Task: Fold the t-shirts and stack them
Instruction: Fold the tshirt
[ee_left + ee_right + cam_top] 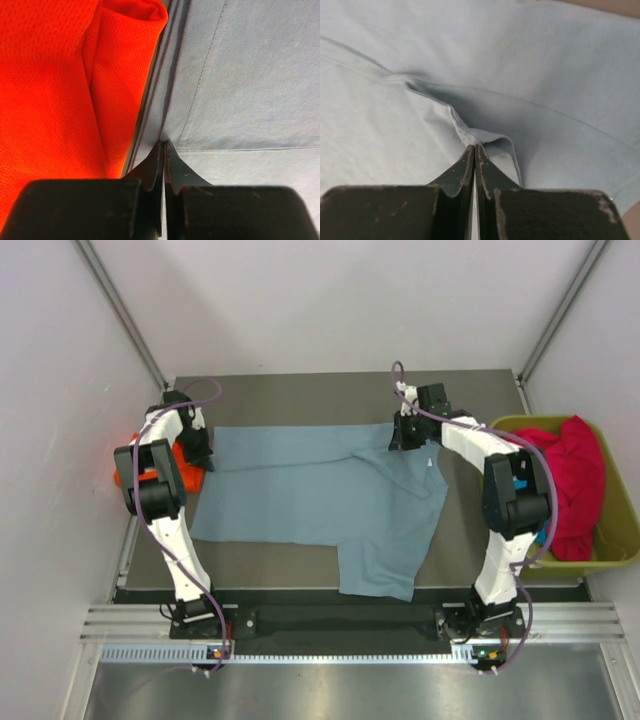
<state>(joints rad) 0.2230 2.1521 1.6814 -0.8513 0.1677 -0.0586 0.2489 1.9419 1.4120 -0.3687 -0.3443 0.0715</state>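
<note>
On the table the blue shirt (300, 495) lies spread out, mostly flat, w/ one flap reaching toward the near edge. L gripper (164, 146) sits at the shirt's far-left corner, fingers pressed together on the hem. The orange shirt (50, 90) is bunched just beside it at the table's left edge. R gripper (475, 149) is at the far-right side, fingers closed on a raised fold of blue cloth. The crimson shirt (575, 480) is heaped in the bin (625, 540), right of the table.
</note>
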